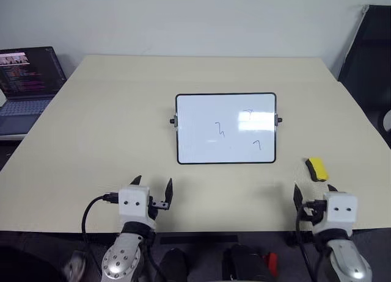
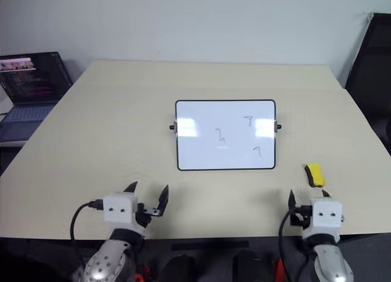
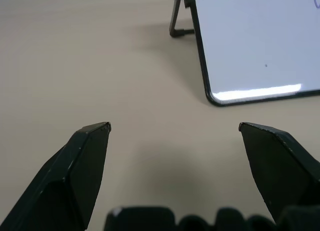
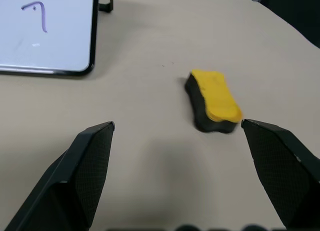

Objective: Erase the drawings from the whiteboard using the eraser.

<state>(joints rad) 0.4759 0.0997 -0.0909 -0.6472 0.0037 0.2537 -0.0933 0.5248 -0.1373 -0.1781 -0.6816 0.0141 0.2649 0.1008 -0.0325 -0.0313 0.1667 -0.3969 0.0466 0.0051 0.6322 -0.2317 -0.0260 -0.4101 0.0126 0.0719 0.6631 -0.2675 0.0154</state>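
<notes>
Laptop point(image 1: 27, 86) cut off at left edge; drawings point(image 1: 220, 129) too small to read.

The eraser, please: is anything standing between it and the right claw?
Nothing visible does. The eraser lies on bare table just ahead of the open right claw, with the whiteboard off to its left.

White boxy wrists, black cables, black pointed two-finger left claw point(image 1: 153, 188).
</notes>
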